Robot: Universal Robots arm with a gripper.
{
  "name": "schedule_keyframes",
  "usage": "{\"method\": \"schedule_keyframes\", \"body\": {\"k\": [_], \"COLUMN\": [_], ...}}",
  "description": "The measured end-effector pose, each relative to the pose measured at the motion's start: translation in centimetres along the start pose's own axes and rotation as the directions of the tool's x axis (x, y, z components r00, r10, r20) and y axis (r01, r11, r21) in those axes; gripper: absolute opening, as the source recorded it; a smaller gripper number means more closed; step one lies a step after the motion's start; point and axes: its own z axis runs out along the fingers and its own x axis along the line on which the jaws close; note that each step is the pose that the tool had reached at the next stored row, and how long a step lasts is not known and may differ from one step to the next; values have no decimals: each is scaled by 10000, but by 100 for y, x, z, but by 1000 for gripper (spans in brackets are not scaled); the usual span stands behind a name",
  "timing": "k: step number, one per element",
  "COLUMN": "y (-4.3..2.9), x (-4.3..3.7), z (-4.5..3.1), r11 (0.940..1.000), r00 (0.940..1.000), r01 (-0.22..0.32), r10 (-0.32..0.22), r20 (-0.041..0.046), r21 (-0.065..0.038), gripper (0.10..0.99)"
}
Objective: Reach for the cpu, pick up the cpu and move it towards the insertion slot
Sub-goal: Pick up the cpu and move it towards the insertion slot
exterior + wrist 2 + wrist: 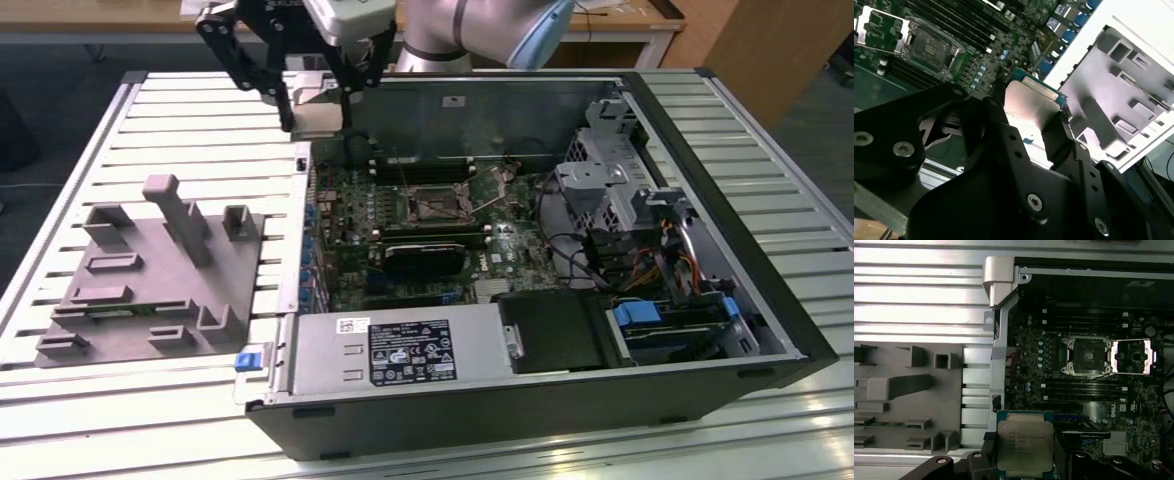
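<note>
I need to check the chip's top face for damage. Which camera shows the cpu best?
The first wrist view: the cpu faces the camera flat, its whole silvery top visible, held in the tool. The second wrist view shows it tilted and glary between the fingers. The exterior view shows it small and partly covered.

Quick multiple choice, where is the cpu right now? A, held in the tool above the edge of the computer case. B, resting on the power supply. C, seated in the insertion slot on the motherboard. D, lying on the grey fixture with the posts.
A: in the first wrist view the cpu sits between the tool's fingers, while the insertion slot on the motherboard lies open and empty, apart from it.
</note>
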Motion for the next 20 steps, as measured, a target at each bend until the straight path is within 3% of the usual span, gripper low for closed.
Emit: {"method": "schedule_keyframes", "body": {"k": [20], "y": [-4], "x": [-789], "z": [0], "r11": [10000], "r00": [10000], "r01": [0], "r10": [0], "r20": [-6], "r21": [0], "gripper": [541]}}
